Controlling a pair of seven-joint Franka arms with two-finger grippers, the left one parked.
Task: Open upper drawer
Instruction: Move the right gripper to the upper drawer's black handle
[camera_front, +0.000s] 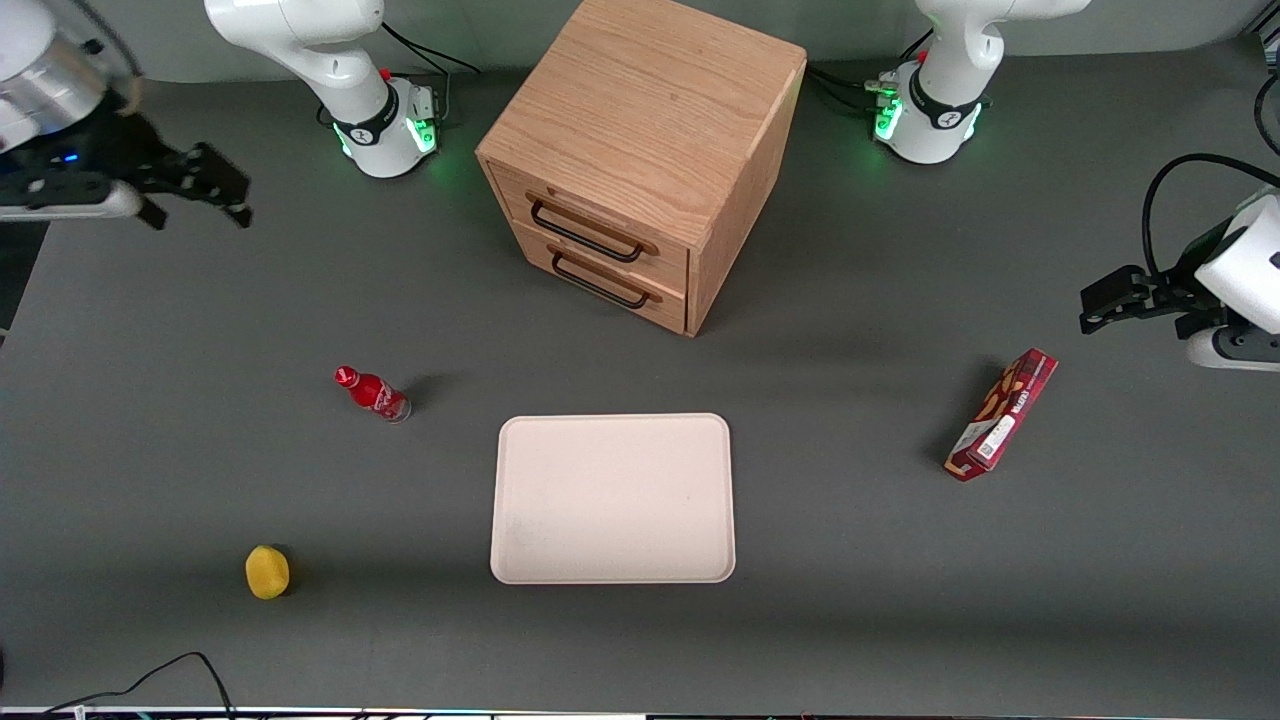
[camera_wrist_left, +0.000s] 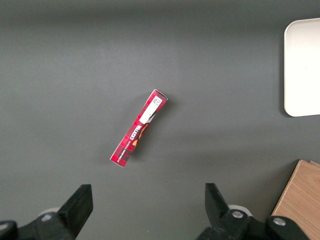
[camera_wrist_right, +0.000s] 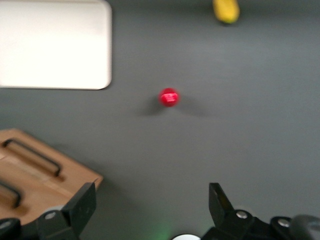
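Observation:
The oak cabinet (camera_front: 640, 110) stands at the middle of the table, its front turned toward the front camera. The upper drawer (camera_front: 600, 222) is shut, flush with the cabinet front, with its thin black bar handle (camera_front: 585, 232). The lower drawer (camera_front: 612, 278) under it is shut too. My gripper (camera_front: 200, 200) hangs open and empty above the table toward the working arm's end, well apart from the cabinet. In the right wrist view the gripper (camera_wrist_right: 150, 200) has its fingers wide apart, and a corner of the cabinet with the upper drawer's handle (camera_wrist_right: 11, 192) shows beside one finger.
A small red bottle (camera_front: 372, 393) stands between my gripper and the cream tray (camera_front: 612, 497), nearer the front camera than the cabinet. A yellow fruit (camera_front: 267, 571) lies near the table's front edge. A red snack box (camera_front: 1002, 413) lies toward the parked arm's end.

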